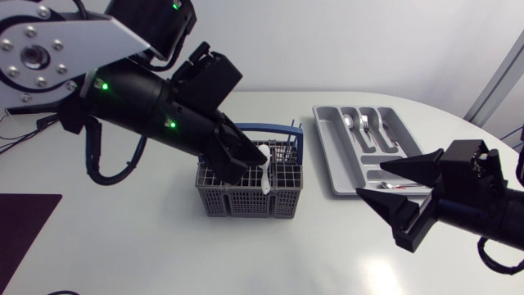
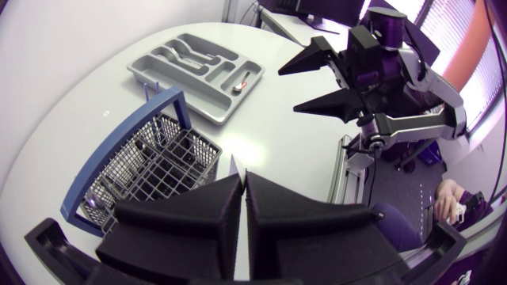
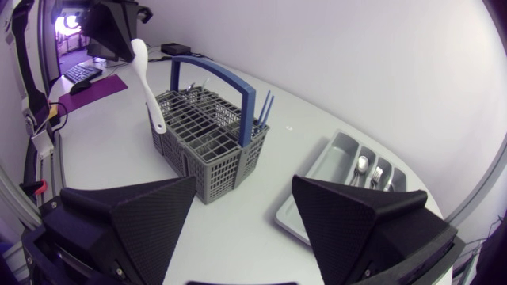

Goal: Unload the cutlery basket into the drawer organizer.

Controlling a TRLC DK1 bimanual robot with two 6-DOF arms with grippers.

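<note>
While left end effector sits clamped on a white utensil over the cutlery basket — right end effector spread wide, near drawer organizer.

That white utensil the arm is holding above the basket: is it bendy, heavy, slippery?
The white utensil hangs straight from the left gripper with no droop, so it is probably stiff. It looks thin and plastic-like, so it is likely light for its length. Its surface seems smooth and it is pinched only at one end, so it might swing or slip.
</note>
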